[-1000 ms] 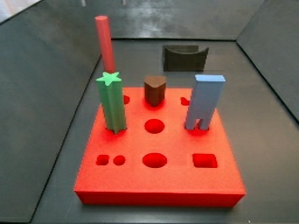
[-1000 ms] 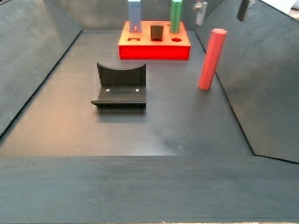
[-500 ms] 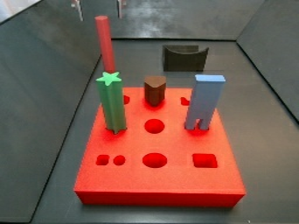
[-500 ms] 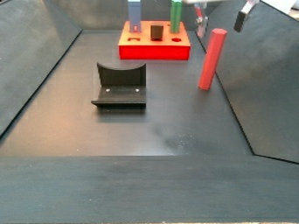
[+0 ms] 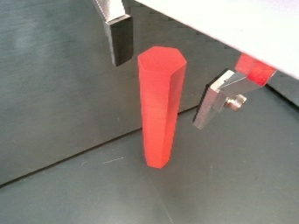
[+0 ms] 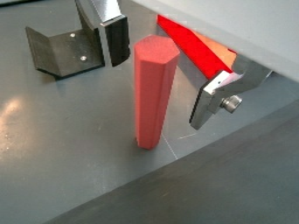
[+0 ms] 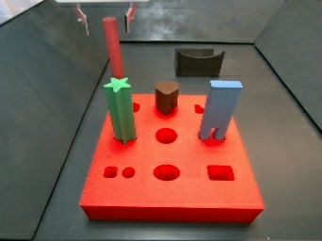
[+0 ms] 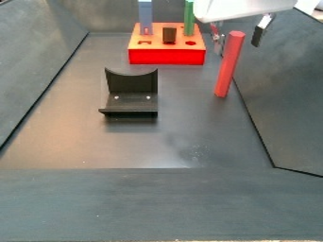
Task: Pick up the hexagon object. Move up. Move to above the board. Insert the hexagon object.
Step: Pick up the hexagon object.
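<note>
Salmon-red hexagon object (image 5: 159, 109): upright on the floor, long axis vertical.
Gripper (image 5: 167, 68): spread wide, straddling its top, pads not touching.

salmon-red hexagon object (image 5: 159, 105); bright red board (image 7: 172, 179); silver gripper (image 5: 170, 72) plates

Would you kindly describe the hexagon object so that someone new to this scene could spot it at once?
Start at the red board with its pegs. Behind it, off the board, the hexagon object stands upright on the dark floor, between the open gripper's fingers. It is a plain salmon-red rod, taller and thinner than every peg on the board.
</note>
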Robot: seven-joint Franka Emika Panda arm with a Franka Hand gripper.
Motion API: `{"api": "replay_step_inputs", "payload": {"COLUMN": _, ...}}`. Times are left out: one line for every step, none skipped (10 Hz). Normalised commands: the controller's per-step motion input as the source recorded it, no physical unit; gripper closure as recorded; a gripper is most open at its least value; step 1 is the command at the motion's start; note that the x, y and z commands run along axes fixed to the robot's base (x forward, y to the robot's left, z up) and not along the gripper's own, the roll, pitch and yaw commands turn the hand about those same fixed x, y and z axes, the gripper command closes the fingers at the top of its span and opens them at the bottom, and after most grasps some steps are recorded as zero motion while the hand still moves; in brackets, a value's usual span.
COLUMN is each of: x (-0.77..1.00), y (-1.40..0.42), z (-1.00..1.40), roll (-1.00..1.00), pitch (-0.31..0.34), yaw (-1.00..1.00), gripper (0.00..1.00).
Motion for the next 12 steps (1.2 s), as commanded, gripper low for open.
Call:
{"api": "replay_step_inputs", "payload": {"x": 0.00, "y": 0.00, "z": 0.00, "roll": 0.00, "pitch": 0.000, "yaw": 0.00, "gripper": 0.00}}
{"api": "replay_step_inputs", "payload": {"x": 0.00, "y": 0.00, "z": 0.00, "roll": 0.00, "pitch": 0.000, "yaw": 0.00, "gripper": 1.00}}
{"api": "replay_step_inputs", "payload": {"x": 0.00, "y": 0.00, "z": 0.00, "roll": 0.00, "pitch": 0.000, "yaw": 0.00, "gripper": 1.00}}
{"api": "replay_step_inputs", "payload": {"x": 0.00, "y": 0.00, "z": 0.00, "roll": 0.00, "pitch": 0.000, "yaw": 0.00, "gripper": 1.00}}
{"api": "replay_step_inputs", "payload": {"x": 0.00, "y": 0.00, "z": 0.00, "roll": 0.00, "pitch": 0.000, "yaw": 0.00, "gripper": 1.00}}
{"api": "replay_step_inputs", "payload": {"x": 0.00, "y": 0.00, "z": 0.00, "roll": 0.00, "pitch": 0.000, "yaw": 0.00, "gripper": 1.00}}
{"api": "replay_step_inputs", "payload": {"x": 0.00, "y": 0.00, "z": 0.00, "roll": 0.00, "pitch": 0.000, "yaw": 0.00, "gripper": 1.00}}
{"api": "replay_step_inputs", "payload": {"x": 0.00, "y": 0.00, "z": 0.00, "roll": 0.00, "pitch": 0.000, "yaw": 0.00, "gripper": 1.00}}
{"api": "replay_step_inputs", "payload": {"x": 0.00, "y": 0.00, "z": 0.00, "roll": 0.00, "pitch": 0.000, "yaw": 0.00, "gripper": 1.00}}
{"api": "replay_step_inputs", "payload": {"x": 0.00, "y": 0.00, "z": 0.00, "roll": 0.00, "pitch": 0.000, "yaw": 0.00, "gripper": 1.00}}
{"api": "replay_step_inputs", "payload": {"x": 0.00, "y": 0.00, "z": 0.00, "roll": 0.00, "pitch": 0.000, "yaw": 0.00, "gripper": 1.00}}
{"api": "replay_step_inputs", "payload": {"x": 0.00, "y": 0.00, "z": 0.00, "roll": 0.00, "pitch": 0.000, "yaw": 0.00, "gripper": 1.00}}
